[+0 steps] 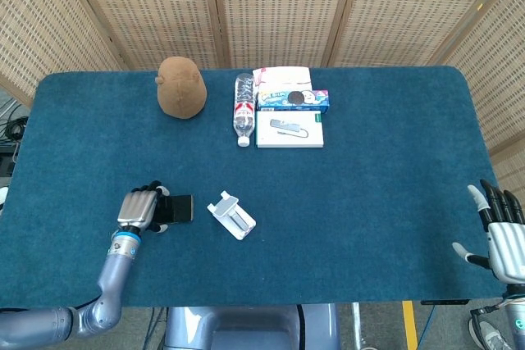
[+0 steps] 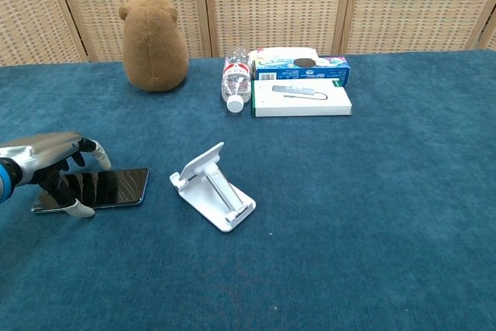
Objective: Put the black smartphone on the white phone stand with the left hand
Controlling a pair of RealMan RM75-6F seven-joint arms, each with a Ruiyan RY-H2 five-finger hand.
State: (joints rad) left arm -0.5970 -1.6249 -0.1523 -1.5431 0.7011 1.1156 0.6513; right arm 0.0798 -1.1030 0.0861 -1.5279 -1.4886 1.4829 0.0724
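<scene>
Right hand (image 1: pixel 502 237) is sitting off the bench's (image 1: pixel 385 186) near right corner, partly cut off, fingers spread, holding nothing. Left hand (image 2: pixel 48 162) is arching over the black smartphone (image 2: pixel 108 187) near the near left edge, fingers curled down on its left end; actual grip is hard to tell. Phone is lying flat. White phone stand (image 2: pixel 215 187) is sitting just right of it, apart. Plush toy (image 2: pixel 154 41), water bottle (image 2: pixel 235 77) and boxes (image 2: pixel 301 87) are lining the far edge.
</scene>
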